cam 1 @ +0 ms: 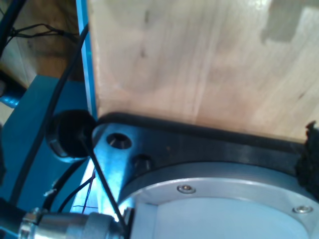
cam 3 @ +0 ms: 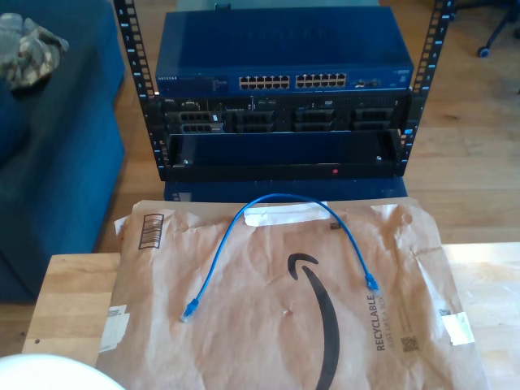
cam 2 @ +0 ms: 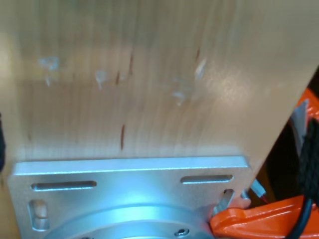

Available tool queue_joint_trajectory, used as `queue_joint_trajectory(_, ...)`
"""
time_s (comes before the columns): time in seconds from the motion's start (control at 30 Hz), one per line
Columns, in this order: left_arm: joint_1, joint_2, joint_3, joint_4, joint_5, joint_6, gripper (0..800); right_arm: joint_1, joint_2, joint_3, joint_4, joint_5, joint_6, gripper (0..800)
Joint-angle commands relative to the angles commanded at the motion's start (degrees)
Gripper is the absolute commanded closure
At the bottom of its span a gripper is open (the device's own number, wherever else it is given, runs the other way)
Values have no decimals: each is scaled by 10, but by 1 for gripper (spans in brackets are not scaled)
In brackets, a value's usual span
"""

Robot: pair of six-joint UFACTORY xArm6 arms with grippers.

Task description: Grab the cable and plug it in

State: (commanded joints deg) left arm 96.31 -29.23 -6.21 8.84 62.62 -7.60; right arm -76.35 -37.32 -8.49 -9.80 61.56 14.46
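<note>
Both my grippers are open; the cable (cam 3: pixel 272 199) arches on brown paper (cam 3: pixel 268 325), both plugs pointing toward the camera.

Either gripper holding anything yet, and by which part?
Nothing is held: the thin bright-blue Ethernet cable lies free on the brown paper bag, both plugs loose.

The brown paper sheet (cam 3: pixel 268 325) spread on the tabletop (cam 3: pixel 73 301) carries the one clearly readable word: "RECYCLABLE", printed sideways in black at about four o'clock from the sheet's middle, beside a large black curved-arrow logo (cam 3: pixel 313 317). A barcode-like block (cam 3: pixel 152 231) sits at ten o'clock, its digits too small to read. The lettering on the blue network switch (cam 3: pixel 280 57) is too blurred to make out.
</note>
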Motion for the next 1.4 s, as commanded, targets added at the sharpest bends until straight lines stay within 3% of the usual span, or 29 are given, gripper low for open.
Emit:
queue_joint_trajectory(0.1,0,-12,-27,2,32,-3,0,0,-60,-8,1,1,1,4)
queue_joint_trajectory(0.23,-22,-17,-101,-2,142,-12,0,0,-77,-54,9,57,11,4)
queue_joint_trajectory(0.37,-125,-13,-170,-2,218,-102,0,30,-73,-99,9,79,111,4)
queue_joint_trajectory(0.6,-309,-10,-264,-56,288,-264,0,243,11,-189,8,77,339,4)
queue_joint_trajectory(0.77,-447,1,-303,-96,294,-401,0,411,115,-259,7,76,487,4)
queue_joint_trajectory(0.97,-597,7,-323,-136,291,-554,0,620,137,-273,7,76,593,4)
queue_joint_trajectory(1.1,-623,25,-323,-193,288,-592,0,776,151,-291,7,76,660,4)
queue_joint_trajectory(1.23,-623,33,-322,-197,287,-594,0,931,190,-325,8,76,723,4)
queue_joint_trajectory(1.4,-622,33,-319,-198,288,-597,0,1065,258,-404,9,76,740,4)
